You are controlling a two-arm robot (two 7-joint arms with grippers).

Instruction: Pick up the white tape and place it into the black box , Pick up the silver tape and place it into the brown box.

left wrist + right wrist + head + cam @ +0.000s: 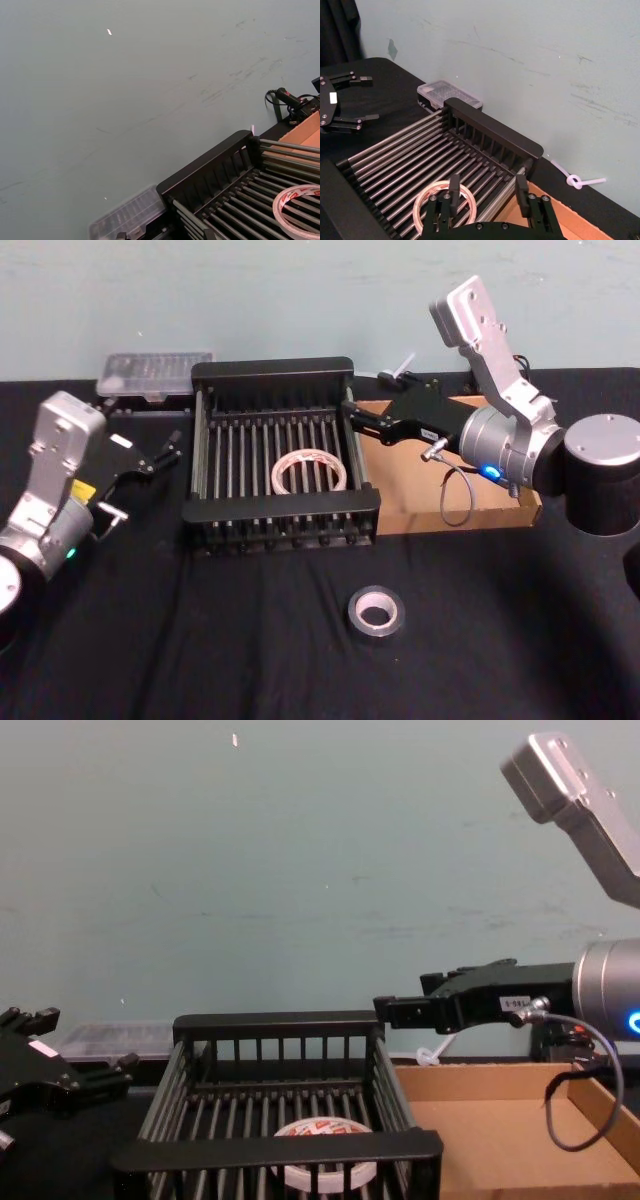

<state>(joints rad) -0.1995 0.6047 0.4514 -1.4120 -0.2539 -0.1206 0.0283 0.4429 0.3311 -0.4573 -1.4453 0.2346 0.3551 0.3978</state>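
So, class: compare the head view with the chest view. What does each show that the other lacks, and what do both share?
Head view alone: the silver tape lying on the black table in front of the black box.

Chest view alone: the side-on look, with the right gripper level with the box's far rim.

Both: the white tape resting on the black box's slatted floor, the brown box to its right, the clear plastic case behind, and the left gripper with its jaws open beside the black box.

White tape point(322, 1167) flat inside black box point(275, 1148); brown box point(480, 1120) beside.
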